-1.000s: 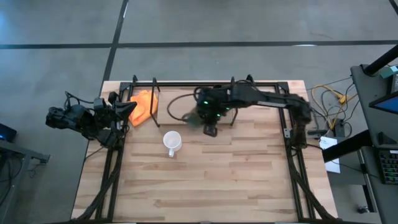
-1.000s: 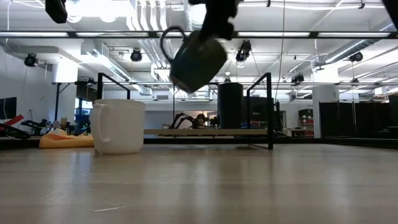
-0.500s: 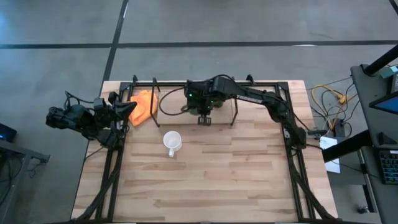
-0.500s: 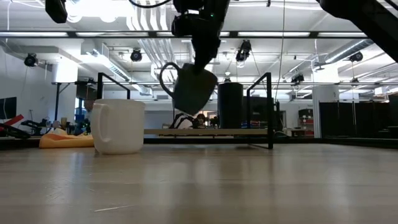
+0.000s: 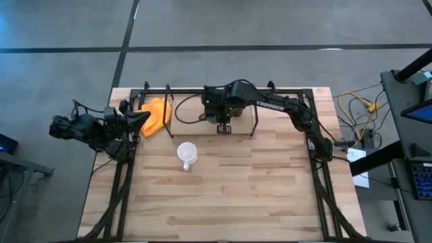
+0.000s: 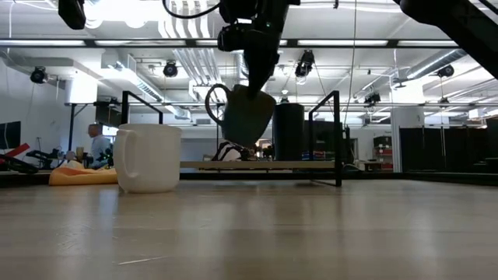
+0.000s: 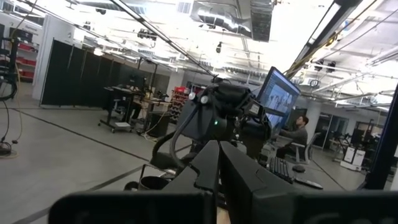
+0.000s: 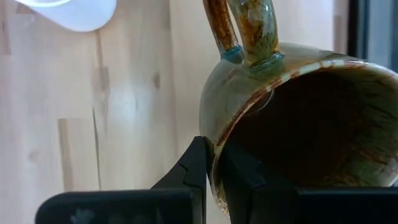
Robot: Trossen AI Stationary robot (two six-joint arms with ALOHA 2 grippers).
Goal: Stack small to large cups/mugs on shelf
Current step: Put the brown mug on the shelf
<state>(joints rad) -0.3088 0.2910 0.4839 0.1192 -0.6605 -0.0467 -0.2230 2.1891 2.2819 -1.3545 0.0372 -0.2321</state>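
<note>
Above the shelf [image 5: 196, 120] at the table's far edge, the right gripper [image 6: 250, 84] is clamped on the rim of the brown glazed mug [image 6: 245, 115], one finger inside the mouth and one against the outer wall, as the right wrist view shows [image 8: 292, 118]. The mug hangs tilted, clear of the shelf board, its handle loop [image 6: 215, 102] turned toward the white mug's side. Seen from table height, the small black cup [image 6: 288, 132] stands upright on the shelf just beside the hanging mug, on the side away from the handle; how far apart they are in depth I cannot tell.

That is the relation the coming move turns on: judging by the task, the brown mug must be brought upright and level with the shelf, and whether it goes under, over or next to the black cup depends on how that gap closes. The tilt means the wrist would need to rotate before release.

Nearer the table's middle, the white mug [image 5: 187, 154] stands upright on the planks, untouched, well apart from the shelf. An orange cloth [image 5: 156, 113] lies by the shelf's left end. The left gripper [image 5: 138, 117] waits at the table's left edge near that cloth, fingers together and holding nothing.
</note>
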